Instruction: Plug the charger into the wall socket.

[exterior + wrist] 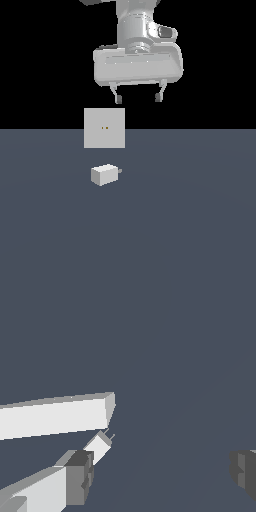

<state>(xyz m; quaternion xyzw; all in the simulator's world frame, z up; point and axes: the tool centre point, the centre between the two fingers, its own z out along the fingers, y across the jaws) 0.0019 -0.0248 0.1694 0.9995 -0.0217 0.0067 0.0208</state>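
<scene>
- Exterior view: the claw [139, 96] hangs high above the floor [200, 200], its two short fingers [118, 96] pointing down and spread well apart, released, with nothing between them.
- Exterior view: the wall socket [104, 128] hangs upright below the claw, nearer its finger on the exterior view's left. It is a flat light grey square with two tiny dark holes at its centre, and its lower edge hangs above the dark grey floor.
- Exterior view: the charger [104, 174] lies on the floor in front of the socket, apart from it and untouched by the claw. Its thin grey prongs stick out of the end facing the exterior view's right.
- Wrist view: the socket [52, 416] shows edge-on as a long pale slab seen from above.
- Wrist view: the charger [98, 446] sits just beside the slab, partly hidden behind one dark finger pad [80, 476]; its prongs peek out at one end.
- Wrist view: the other finger pad [244, 471] is far across the frame, so the claw [162, 476] is wide open and grips nothing; only bare floor [165, 346] lies between the pads.
</scene>
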